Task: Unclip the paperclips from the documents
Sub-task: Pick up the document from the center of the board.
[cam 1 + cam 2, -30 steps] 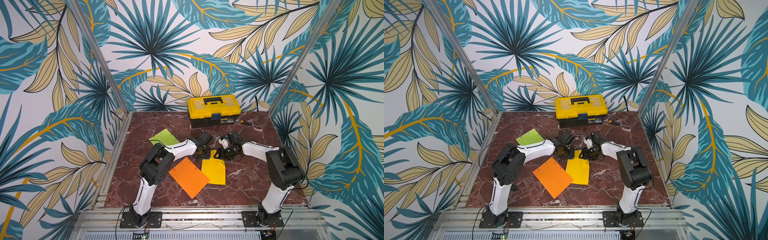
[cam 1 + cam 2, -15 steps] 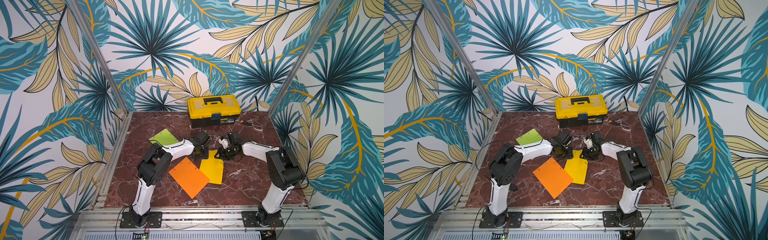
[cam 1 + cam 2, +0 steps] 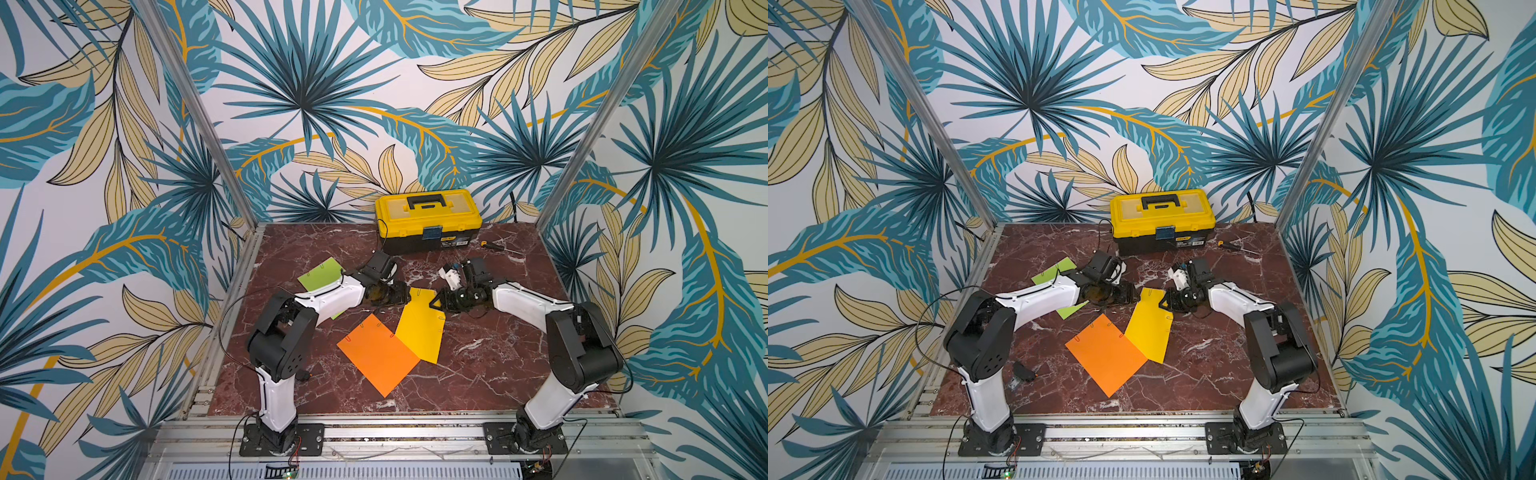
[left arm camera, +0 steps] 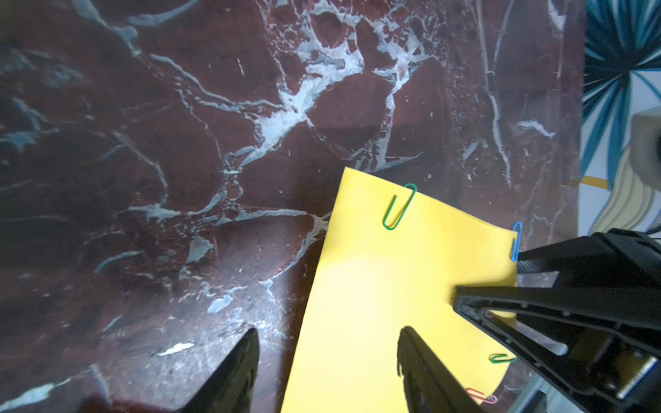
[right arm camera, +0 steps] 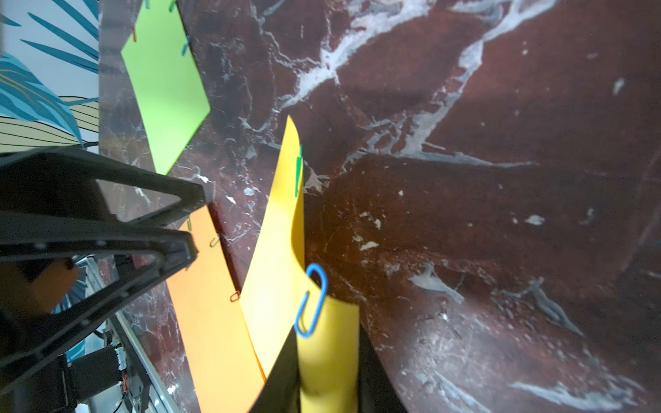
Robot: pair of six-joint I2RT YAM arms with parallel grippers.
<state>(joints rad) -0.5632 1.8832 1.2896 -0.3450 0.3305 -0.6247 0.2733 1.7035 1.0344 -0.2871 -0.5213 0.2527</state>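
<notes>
As both top views show, the yellow sheet (image 3: 419, 328) lies on the marble tabletop (image 3: 478, 374), its long axis running roughly front to back. Left wrist: the left gripper (image 4: 329, 330) stands open astride its edge, with the green paperclip (image 4: 400, 206) ahead. Right wrist: the right gripper (image 5: 327, 354) pinches the lifted corner, likely to brace it; the blue paperclip (image 5: 311, 302) points along its jaws.

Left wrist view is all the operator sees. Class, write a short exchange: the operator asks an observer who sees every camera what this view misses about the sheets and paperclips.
Operator: I see only the yellow sheet. Any others?
Observer: Two: an orange sheet lies against it, and a lime green sheet is partly hidden by the left arm.
Operator: Is the orange one clipped?
Observer: Yes. In the right wrist view a green clip and a red clip sit on its edge.
</notes>
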